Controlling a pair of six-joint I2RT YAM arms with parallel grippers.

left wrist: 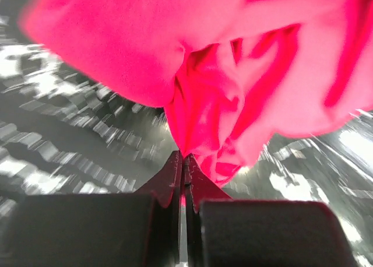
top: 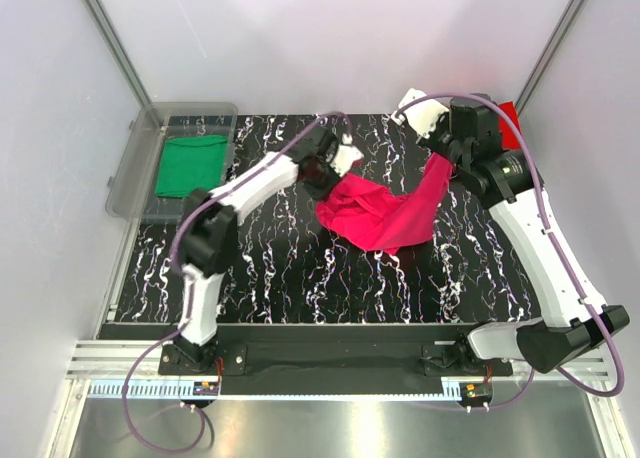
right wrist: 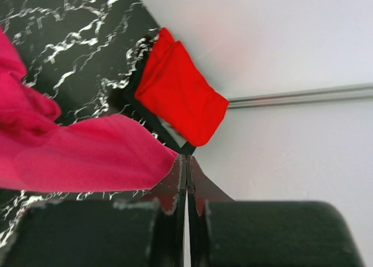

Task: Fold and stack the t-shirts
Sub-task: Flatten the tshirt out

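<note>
So, closest in, the pink shirt [top: 380,218] was nowhere near folded. It hung as a crumpled sling between the two sets of fingers, its middle sagging toward the table [top: 280,268]; I couldn't tell if it touched.

The left gripper [left wrist: 184,157] had its fingers pressed together on a bunched fold at one end. The right gripper [right wrist: 186,156] was pinched tight on an edge at the other end.

Just past the right fingertips sat the red shirt [right wrist: 180,98], folded into a tidy pad by the far wall. Well off to the outer side of the left fingers, the green shirt [top: 190,166] lay folded inside the bin [top: 125,178].

My read was that the red shirt lay on top of a folded black one, so a stack had been started. Pink needed spreading and folding, then everything needed gathering into one pile.

Count: at least four shirts (one pink, one red, one green, one black), one bin, two grippers, both on pink.
</note>
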